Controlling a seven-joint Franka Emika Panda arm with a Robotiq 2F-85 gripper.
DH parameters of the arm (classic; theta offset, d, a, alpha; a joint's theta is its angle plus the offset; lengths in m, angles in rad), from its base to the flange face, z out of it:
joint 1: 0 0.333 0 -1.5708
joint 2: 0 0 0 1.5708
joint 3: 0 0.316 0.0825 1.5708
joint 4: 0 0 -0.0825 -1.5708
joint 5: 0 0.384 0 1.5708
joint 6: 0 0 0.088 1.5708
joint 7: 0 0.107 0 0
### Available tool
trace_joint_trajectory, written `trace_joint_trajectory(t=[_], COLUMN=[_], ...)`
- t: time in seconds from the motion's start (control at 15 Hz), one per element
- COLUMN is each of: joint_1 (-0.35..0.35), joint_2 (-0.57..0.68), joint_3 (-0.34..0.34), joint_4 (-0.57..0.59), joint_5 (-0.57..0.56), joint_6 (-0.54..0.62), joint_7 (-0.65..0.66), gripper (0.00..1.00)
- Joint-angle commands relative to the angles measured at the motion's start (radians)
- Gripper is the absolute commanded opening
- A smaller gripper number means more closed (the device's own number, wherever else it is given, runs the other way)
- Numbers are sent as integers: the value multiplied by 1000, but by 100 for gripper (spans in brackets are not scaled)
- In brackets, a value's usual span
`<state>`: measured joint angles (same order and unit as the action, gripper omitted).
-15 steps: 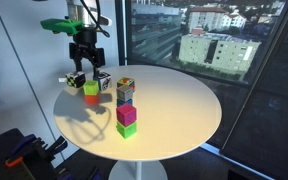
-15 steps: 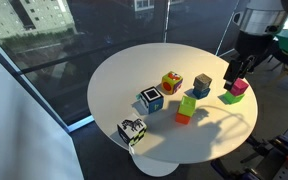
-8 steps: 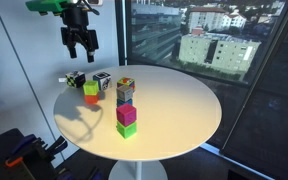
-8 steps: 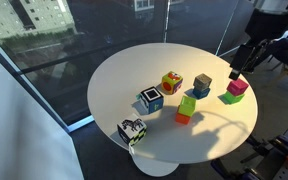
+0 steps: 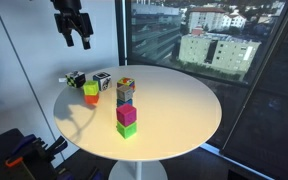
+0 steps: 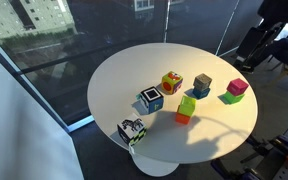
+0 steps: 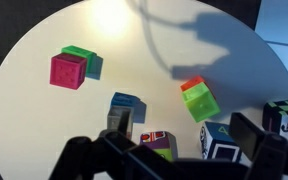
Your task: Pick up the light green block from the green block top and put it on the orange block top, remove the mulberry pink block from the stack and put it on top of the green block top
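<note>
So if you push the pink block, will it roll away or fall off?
Probably it would slide, not roll: the mulberry pink block is a flat-sided cube. It sits on the green block, so a hard shove could knock it off. It looks stiff and small, so likely light.

The light green block was stacked on the orange block, well below the gripper. The mulberry pink block was set upon the green block, farther off.

No text, number or brand is legible in any view. The black-and-white cube below the gripper bears a printed pattern, too blurred to read.
</note>
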<state>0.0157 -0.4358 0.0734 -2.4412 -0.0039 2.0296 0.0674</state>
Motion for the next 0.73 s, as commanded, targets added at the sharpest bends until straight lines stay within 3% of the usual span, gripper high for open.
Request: trace_joint_trajectory(t=[0.0,0.67], joint_1=[-2,7], joint_2=[-35,-7], joint_3=[11,-2], joint_4=[-3,0], joint_5=[-27,-6], joint_6=[-10,-2], joint_7=[44,13], gripper=[100,100])
